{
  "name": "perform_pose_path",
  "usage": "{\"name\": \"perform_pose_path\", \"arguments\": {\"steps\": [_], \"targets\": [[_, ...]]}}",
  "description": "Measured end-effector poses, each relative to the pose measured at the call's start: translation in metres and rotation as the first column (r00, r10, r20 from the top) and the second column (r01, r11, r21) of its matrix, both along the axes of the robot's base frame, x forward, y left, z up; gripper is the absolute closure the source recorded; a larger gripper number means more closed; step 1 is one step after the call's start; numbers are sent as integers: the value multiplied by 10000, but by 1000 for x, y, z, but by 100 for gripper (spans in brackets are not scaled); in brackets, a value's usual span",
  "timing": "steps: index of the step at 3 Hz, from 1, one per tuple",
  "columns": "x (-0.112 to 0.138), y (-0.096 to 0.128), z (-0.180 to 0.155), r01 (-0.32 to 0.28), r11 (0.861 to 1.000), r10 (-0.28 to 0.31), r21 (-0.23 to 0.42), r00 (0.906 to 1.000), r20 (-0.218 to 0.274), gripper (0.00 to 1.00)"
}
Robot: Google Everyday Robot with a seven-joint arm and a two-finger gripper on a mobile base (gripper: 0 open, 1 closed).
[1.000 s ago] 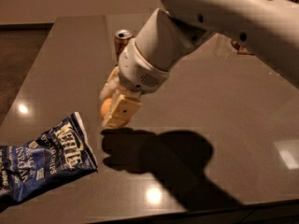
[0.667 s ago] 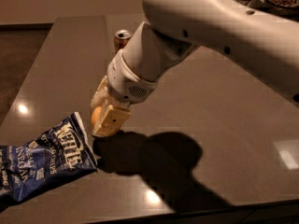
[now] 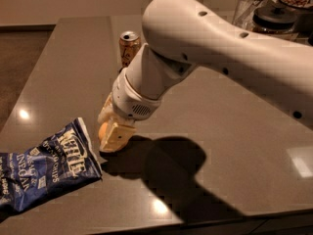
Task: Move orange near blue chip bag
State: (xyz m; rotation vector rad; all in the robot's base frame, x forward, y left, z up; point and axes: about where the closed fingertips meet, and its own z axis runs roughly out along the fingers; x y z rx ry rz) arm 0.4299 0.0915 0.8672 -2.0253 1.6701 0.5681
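The blue chip bag (image 3: 41, 168) lies wrinkled on the dark table (image 3: 234, 131) at the front left, white lettering up. My gripper (image 3: 108, 133) hangs from the big white arm (image 3: 195, 48), low over the table just right of the bag's top corner. Its tan fingers (image 3: 116, 137) are opening around the orange (image 3: 103, 130), of which only a small orange patch shows between them. The gripper's tips are at or just above the table surface, a short gap from the bag.
A tan-gold soda can (image 3: 129, 47) stands upright behind the gripper, toward the table's back. A clear glass (image 3: 248, 6) and a dark-lidded jar (image 3: 274, 16) stand at the back right. The table's left edge runs beside the bag.
The arm has moved slightly downward with the orange in the gripper, keeping it just beside the chip bag's top corner.
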Motion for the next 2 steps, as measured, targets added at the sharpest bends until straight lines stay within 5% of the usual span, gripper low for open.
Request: {"name": "perform_pose_path", "arguments": {"steps": [1, 2], "targets": [[-2, 1, 1, -35, 10000, 35, -19, 10000, 33, 23], [-3, 2, 3, -44, 10000, 45, -27, 10000, 74, 1]]}}
